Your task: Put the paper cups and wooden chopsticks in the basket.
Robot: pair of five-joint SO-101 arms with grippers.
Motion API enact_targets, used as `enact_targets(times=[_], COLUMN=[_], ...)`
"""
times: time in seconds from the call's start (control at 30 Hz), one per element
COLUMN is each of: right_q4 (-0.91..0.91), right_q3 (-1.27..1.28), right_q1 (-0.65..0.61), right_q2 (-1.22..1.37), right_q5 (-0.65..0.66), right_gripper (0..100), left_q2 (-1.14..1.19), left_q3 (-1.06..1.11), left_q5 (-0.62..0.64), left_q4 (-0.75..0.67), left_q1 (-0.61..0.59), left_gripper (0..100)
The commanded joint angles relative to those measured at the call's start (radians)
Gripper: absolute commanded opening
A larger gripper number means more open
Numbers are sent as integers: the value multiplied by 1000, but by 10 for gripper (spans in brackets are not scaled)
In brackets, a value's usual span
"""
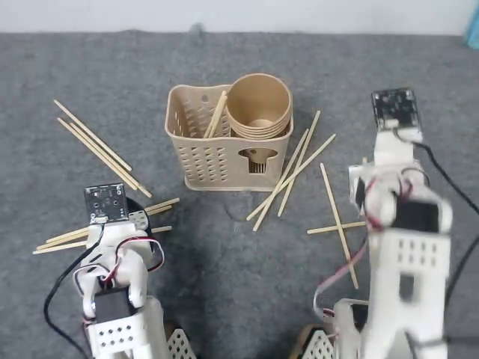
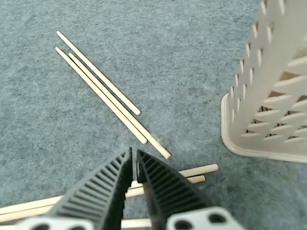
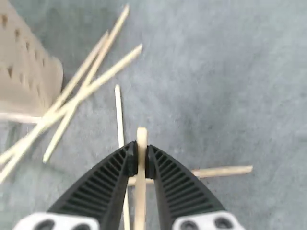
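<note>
Pinching one wooden chopstick, the right tool hovers.

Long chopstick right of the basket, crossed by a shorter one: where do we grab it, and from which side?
Grip the long chopstick on its far half, clear of the shorter chopstick. Come straight down, closing across its width: it lies flat, with nothing touching it there.

1. Right end effector: black ridged jaws pinched tight on one wooden chopstick; its tip pokes just past the fingertips.
2. Grey tabletop beneath. A lone stick runs under the jaws, and a crosswise stick lies beside them.
3. Three crossed chopsticks fan out from the basket corner.
</note>
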Motion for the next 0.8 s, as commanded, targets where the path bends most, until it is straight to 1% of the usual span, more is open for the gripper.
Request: enact_targets(times=[0.0,0.07,0.2,0.27,0.4,0.5,0.57,0.77], right_q4=[-124,-170,-271,-334,-524,-702,-789,-1009], right_q3=[20,9,-49,-80,-101,-98,-98,-106], right_q1=[-1,-1,-1,-2,-90,-177,-231,-401], right_q2=[-217,-269,-292,-292,-302,-298,-292,-288], right_q5=[-11,-34,-160,-242,-439,-552,-592,-580], right_gripper=[7,7,7,7,7,8,9,9], left_q2=[-11,-11,-11,-11,-11,-11,-11,-11], left_q3=[-4,-4,-4,-4,-4,-4,-4,-4], left_q5=[2,2,2,2,2,2,2,2], left_q4=[-11,-9,-9,-9,-9,-9,-9,-12], left_q1=[-6,-6,-6,-6,-6,-6,-6,-6], left_gripper=[15,15,15,15,15,15,15,15])
